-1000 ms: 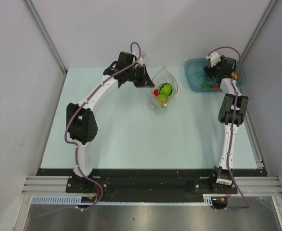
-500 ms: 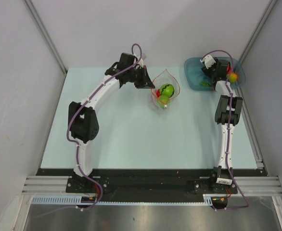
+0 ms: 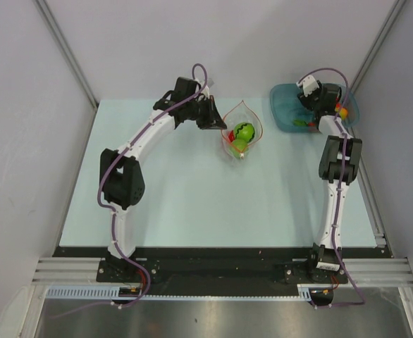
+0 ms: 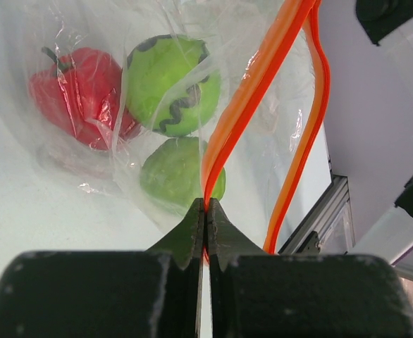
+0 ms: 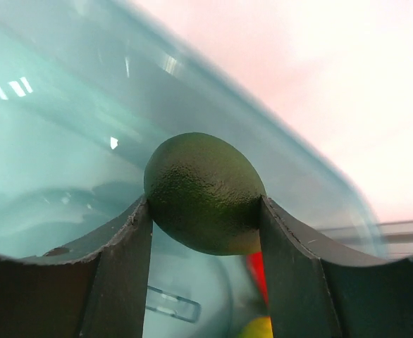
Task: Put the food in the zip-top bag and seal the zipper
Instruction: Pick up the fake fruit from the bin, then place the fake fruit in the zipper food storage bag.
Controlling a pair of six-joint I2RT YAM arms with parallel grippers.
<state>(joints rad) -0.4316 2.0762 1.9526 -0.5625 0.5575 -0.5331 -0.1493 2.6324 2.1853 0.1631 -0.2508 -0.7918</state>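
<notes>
Right gripper (image 5: 204, 211) clamped on the dark green one (image 5: 205, 184), just above the teal tray (image 3: 282, 107). Zip-top bag (image 3: 229, 149) lies well apart to its left, far mid-table. Left gripper (image 4: 205, 211) pinches the zipper (image 4: 261, 79); mouth gapes. Likely carry: leftward, by the right arm.

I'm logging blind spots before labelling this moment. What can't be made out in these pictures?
Top external: how the right tool holds the dark green food; its own wrist covers the grip.
Right wrist: what else lies in the tray; the fingers and the held food block it, and only red and yellow slivers show.
Left wrist: where the zipper ends beyond the left tool; the top edge cuts it off.
</notes>
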